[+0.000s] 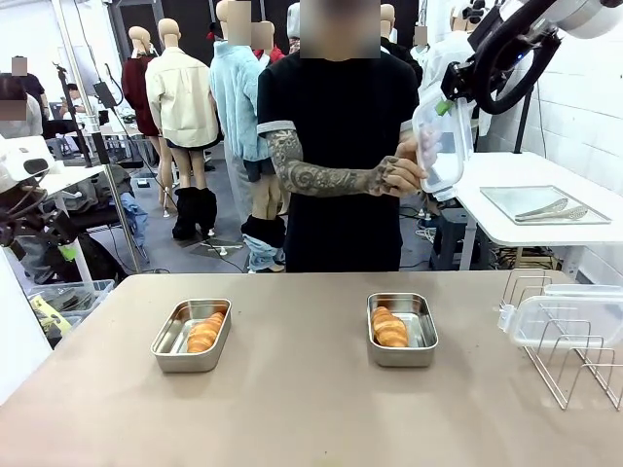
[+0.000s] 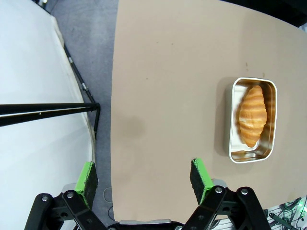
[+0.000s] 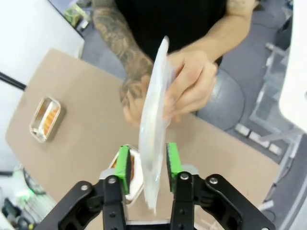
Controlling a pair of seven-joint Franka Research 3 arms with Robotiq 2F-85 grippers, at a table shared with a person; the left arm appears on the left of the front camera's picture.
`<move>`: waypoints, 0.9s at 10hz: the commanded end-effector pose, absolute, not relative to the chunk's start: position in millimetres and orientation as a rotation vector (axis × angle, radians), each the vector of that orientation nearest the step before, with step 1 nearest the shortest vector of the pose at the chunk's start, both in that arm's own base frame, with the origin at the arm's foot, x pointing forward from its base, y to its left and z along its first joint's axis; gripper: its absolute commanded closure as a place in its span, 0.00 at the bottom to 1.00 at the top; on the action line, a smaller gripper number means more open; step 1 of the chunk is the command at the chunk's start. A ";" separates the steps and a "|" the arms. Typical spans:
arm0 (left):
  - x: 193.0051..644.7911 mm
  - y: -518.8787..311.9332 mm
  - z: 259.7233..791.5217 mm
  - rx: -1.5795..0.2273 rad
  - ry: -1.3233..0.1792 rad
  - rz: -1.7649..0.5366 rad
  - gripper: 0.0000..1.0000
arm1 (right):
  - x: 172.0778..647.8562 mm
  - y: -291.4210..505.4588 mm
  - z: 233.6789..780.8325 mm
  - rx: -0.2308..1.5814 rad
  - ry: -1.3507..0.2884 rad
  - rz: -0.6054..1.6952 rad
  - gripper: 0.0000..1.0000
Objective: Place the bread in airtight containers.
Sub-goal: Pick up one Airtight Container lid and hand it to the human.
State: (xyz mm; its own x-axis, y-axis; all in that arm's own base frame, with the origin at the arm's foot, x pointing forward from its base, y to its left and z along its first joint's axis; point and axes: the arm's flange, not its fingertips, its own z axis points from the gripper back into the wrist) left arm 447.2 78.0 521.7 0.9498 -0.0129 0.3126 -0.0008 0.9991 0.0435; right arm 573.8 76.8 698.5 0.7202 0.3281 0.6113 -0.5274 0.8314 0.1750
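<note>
Right gripper [image 3: 147, 160] raised high, a clear lid [image 3: 153, 120] standing on edge between its green pads.
A person's hand [image 3: 189, 88] grasps the same lid; whether the pads clamp it or stand just off it I cannot tell (the lid is blurred). Left gripper [image 2: 144, 179] hangs spread wide and empty over an edge of the table [image 1: 292, 409]. One croissant [image 1: 205, 332] lies in the left tin [image 1: 190, 363], a second croissant [image 1: 389, 328] in the right tin [image 1: 401, 356], both uncovered.

The clear lid [image 3: 154, 115] is blurring between the pads [image 3: 123, 163] of my right gripper [image 3: 148, 160], hiding most of the tin [image 3: 135, 178] below; whether I am gripping it, I cannot tell.
</note>
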 end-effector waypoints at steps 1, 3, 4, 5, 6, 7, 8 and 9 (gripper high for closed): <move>445.1 77.8 522.2 0.068 -0.316 0.015 0.00 | 550.8 76.7 697.2 0.271 -0.499 0.609 0.04; 445.1 77.8 522.2 0.068 -0.316 0.015 0.00 | 522.6 68.3 689.3 0.168 -0.353 0.778 0.00; 445.1 77.8 522.2 0.068 -0.316 0.015 0.00 | 510.6 60.5 682.7 0.123 -0.230 0.910 0.00; 445.1 77.8 522.2 0.068 -0.316 0.015 0.00 | 504.8 51.1 676.0 0.095 -0.154 0.968 0.00; 445.1 77.8 522.2 0.068 -0.316 0.015 0.00 | 498.9 43.1 665.9 0.080 -0.070 1.029 0.00; 445.1 77.8 522.2 0.068 -0.316 0.015 0.00 | 490.6 36.3 651.0 0.041 0.029 1.120 0.00; 445.1 77.8 522.2 0.068 -0.316 0.015 0.00 | 480.2 31.4 635.1 0.005 0.094 1.193 0.00; 445.1 77.8 522.2 0.068 -0.316 0.015 0.00 | 466.0 24.9 618.9 -0.029 0.133 1.258 0.00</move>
